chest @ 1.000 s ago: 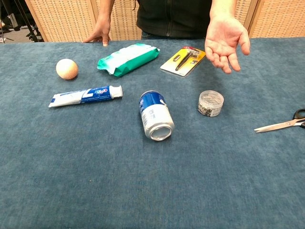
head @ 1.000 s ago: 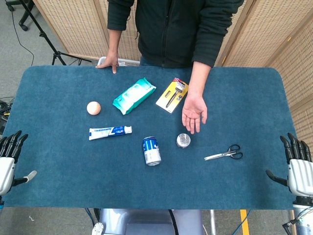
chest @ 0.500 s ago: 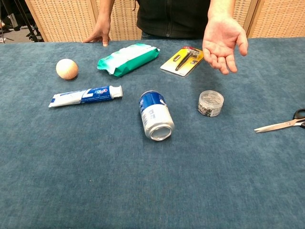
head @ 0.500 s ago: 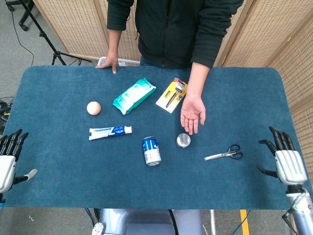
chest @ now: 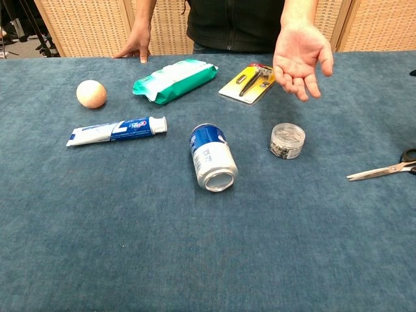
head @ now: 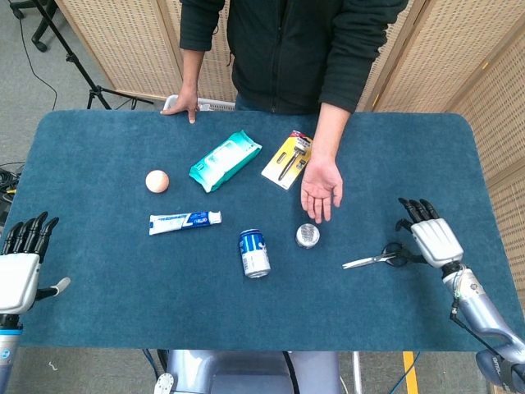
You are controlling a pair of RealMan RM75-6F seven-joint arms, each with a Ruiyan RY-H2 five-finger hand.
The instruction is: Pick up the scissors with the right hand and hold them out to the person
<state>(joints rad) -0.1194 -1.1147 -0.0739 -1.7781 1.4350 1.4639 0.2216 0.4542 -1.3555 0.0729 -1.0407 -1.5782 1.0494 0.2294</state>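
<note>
One grasp is in hand: taking the scissors with my right hand. They lie flat on the bench, on its right side, blades closed and pointing left toward the tin, black handles to the right. My right hand hovers at the handle end with fingers spread and nothing held; from the head view I cannot tell whether any finger touches the handles. The chest view shows only the blades and part of both handles at its right edge.

Procedure, as I judge it:

1. Lower my right hand over the handles, not the blades. The handles are the thicker part and give the fingers something to close on.
2. Flat scissors on carpet-like cloth offer little lift. Press a finger against one side of the handles and bring the thumb to the other, so the pair tips up into the grip.
3. Close firmly before raising. A loose pinch may let the blades swing or open.
4. Lift straight up, then carry toward the person's palm, which waits open above the bench between the card and the tin.
5. Keep the tips away from that palm if the grip allows.

My left hand rests open at the bench's left edge, clear of the work.
</note>
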